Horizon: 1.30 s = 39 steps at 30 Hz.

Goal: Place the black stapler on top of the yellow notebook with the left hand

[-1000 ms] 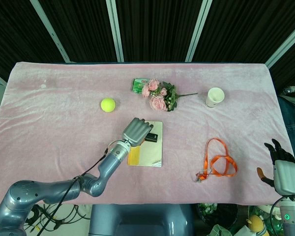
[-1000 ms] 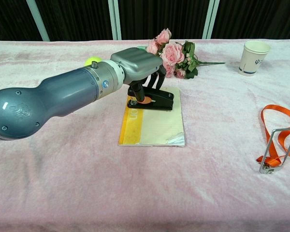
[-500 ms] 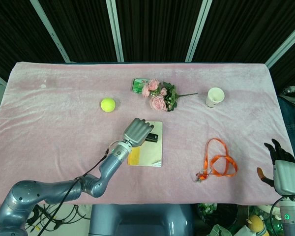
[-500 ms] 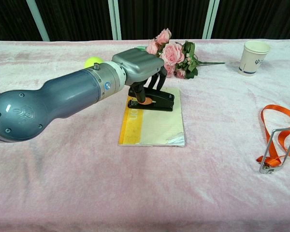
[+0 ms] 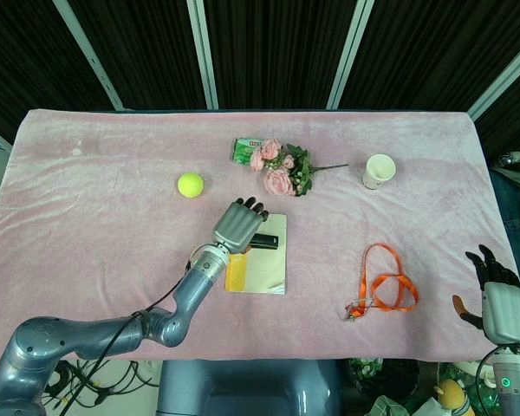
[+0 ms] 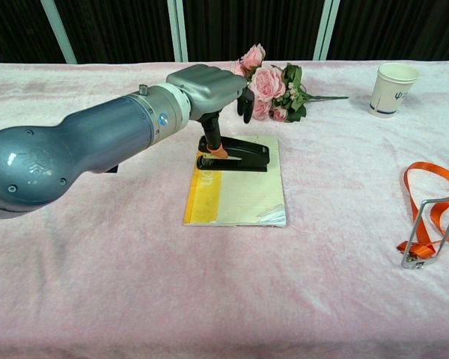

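The black stapler (image 6: 236,155) lies flat across the far end of the yellow notebook (image 6: 236,196), on the pink cloth. My left hand (image 6: 206,82) hovers just above the stapler's left end with its fingers lifted clear of it. Only the thumb reaches down beside that end, and nothing is gripped. In the head view the left hand (image 5: 237,227) covers the notebook's (image 5: 262,269) far left corner, with the stapler (image 5: 264,241) showing to its right. My right hand (image 5: 501,303) hangs off the table's near right edge with its fingers spread and nothing in them.
Pink flowers (image 5: 282,169) and a green packet (image 5: 244,151) lie just beyond the notebook. A yellow-green ball (image 5: 190,184) sits to the far left of it. A paper cup (image 5: 379,171) stands at the far right. An orange lanyard (image 5: 386,286) lies to the near right.
My left hand has let go of the stapler and risen, its fingers lifting off. The stapler stays on the notebook. The right hand has not moved.
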Each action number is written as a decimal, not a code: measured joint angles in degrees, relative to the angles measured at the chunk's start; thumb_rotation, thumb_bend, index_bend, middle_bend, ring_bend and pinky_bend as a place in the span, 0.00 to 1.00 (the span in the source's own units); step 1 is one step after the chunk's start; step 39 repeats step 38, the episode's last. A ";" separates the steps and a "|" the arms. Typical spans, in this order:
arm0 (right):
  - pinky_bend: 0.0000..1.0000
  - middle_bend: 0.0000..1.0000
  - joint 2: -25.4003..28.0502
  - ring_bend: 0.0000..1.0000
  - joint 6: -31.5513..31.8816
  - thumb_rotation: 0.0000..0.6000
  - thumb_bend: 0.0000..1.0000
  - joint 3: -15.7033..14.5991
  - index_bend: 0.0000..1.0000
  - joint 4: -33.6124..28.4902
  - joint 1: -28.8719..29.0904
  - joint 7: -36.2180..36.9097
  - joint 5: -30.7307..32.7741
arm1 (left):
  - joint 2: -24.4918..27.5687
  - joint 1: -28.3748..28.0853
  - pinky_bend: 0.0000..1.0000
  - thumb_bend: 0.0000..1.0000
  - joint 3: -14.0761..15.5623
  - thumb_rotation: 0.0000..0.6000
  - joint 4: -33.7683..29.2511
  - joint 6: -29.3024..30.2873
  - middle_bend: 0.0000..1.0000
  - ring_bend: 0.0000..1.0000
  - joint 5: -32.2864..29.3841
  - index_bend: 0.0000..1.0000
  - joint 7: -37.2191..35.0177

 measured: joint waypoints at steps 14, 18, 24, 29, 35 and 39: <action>0.21 0.06 0.18 0.19 0.18 1.00 0.23 0.35 0.18 0.24 0.01 -0.13 0.44 | 20.70 8.37 0.17 0.11 0.84 1.00 -20.03 3.86 0.16 0.05 2.10 0.28 -3.70; 0.21 0.06 0.16 0.19 0.32 1.00 0.23 0.24 0.18 0.26 0.05 -0.60 0.06 | 32.28 15.19 0.17 0.11 3.12 1.00 -30.03 7.80 0.16 0.05 5.42 0.28 -6.84; 0.21 0.06 -0.01 0.19 0.69 1.00 0.23 0.27 0.18 0.27 0.05 -1.23 -0.01 | 44.89 26.90 0.17 0.11 9.04 1.00 -38.36 16.18 0.15 0.05 13.33 0.27 -13.26; 0.21 0.06 -0.15 0.19 0.71 1.00 0.23 0.11 0.18 0.29 0.13 -1.71 -0.34 | 49.68 36.04 0.17 0.11 14.06 1.00 -39.78 24.88 0.15 0.05 22.60 0.27 -21.94; 0.21 0.06 -0.17 0.19 0.52 1.00 0.23 -0.05 0.18 0.38 0.21 -1.60 -0.66 | 50.25 43.20 0.17 0.12 18.52 1.00 -33.91 32.45 0.15 0.05 31.27 0.27 -34.06; 0.21 0.06 -0.22 0.19 0.56 1.00 0.23 -0.18 0.18 0.44 0.22 -1.67 -0.94 | 49.66 45.19 0.17 0.12 20.00 1.00 -30.18 33.91 0.15 0.05 33.84 0.27 -37.72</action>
